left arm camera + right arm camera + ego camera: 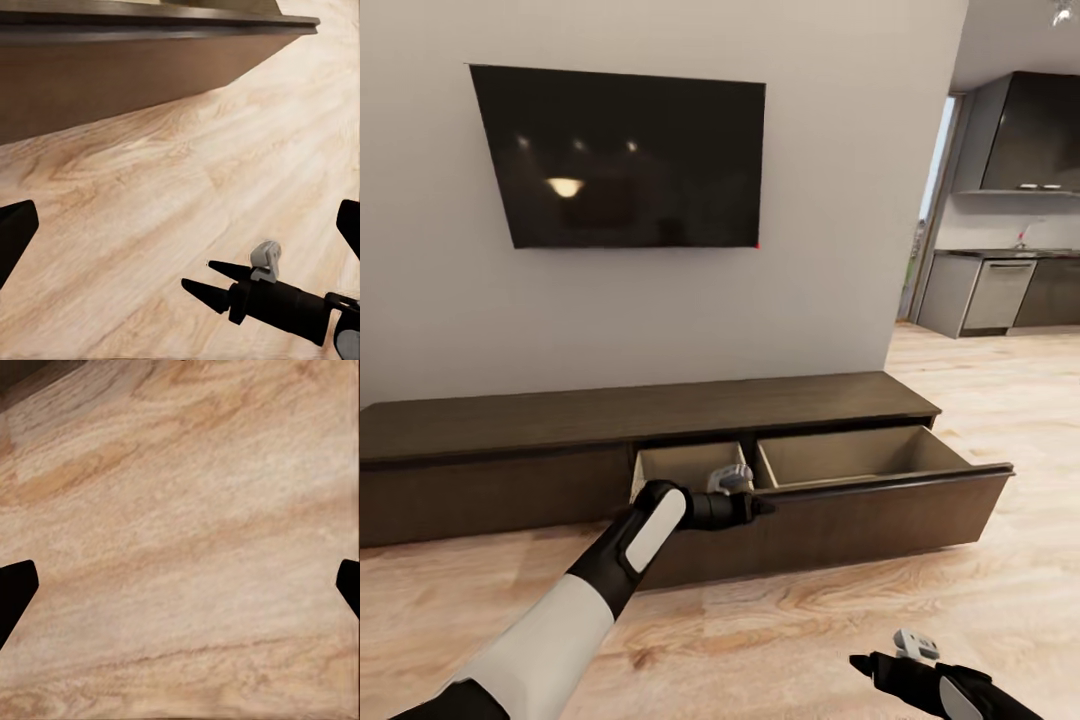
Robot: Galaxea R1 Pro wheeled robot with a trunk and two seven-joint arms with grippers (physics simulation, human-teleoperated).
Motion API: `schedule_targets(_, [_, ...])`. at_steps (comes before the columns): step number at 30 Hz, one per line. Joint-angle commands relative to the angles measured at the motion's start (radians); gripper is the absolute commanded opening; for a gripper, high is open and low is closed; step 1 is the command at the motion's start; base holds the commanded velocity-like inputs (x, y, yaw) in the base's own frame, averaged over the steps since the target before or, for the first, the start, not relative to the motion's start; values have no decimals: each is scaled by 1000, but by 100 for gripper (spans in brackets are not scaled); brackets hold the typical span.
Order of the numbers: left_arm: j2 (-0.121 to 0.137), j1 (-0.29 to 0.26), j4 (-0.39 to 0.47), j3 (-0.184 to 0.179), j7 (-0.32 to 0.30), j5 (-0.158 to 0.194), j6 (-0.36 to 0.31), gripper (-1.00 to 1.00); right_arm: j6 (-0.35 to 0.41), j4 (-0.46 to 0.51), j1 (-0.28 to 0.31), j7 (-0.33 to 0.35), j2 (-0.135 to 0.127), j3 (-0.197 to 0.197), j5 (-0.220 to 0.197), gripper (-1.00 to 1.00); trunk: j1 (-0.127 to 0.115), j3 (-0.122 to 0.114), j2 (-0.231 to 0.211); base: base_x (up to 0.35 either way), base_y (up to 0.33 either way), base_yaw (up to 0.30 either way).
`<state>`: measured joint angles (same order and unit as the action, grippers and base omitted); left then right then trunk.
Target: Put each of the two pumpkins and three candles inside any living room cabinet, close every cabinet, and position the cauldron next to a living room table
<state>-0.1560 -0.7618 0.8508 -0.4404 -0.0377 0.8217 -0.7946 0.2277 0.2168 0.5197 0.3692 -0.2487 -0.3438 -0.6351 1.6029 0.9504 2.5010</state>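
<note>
The long dark-brown cabinet stands against the wall with its wide drawer pulled out. Two pale beige compartments show inside it, and what I can see of them looks bare. My left gripper hovers over the floor in front of the drawer. Its fingers are spread wide with nothing between them, and the drawer front runs past just beyond them. My right gripper hangs low over the floor in front of the cabinet, open and empty. The pumpkins, candles, cauldron and table are out of view.
A large black TV hangs on the wall above the cabinet. Light wood floor stretches in front of it and off to the right. Past the wall's end on the right is a kitchen with dark grey units.
</note>
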Motion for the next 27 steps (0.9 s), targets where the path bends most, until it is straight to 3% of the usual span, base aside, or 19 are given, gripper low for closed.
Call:
schedule_targets(1, [0,-1,-2,-6,-4,-5,-3,100,5,1,0,-4,-1,-3,-7,100,0,0,0,0,0,-293])
schedule_targets(3, [0,-1,-4,-11,-4,-8,-2,100,5,1,0,-7,-3,-3,-7,100,0,-1,0,0,0,-293])
schedule_targets(8, [-1,-1,-47,-19,-3,-56,4,100,5,2,0,-11,-8,-3,-8,100,0,-3,0,0,0,-293])
schedule_targets(12, [-4,-1,-112,-23,-4,-102,81,100,5,2,1,-12,-9,-3,-8,100,0,-6,0,0,0,-293])
schedule_targets(21, [-7,-1,-145,-36,-4,-116,111,100,2,2,0,-13,-9,-3,-8,100,0,-11,0,0,0,-293])
schedule_targets(27, [-8,-1,-213,-37,0,-131,116,100,0,3,0,-12,-8,-5,-8,100,0,-14,0,0,0,-293])
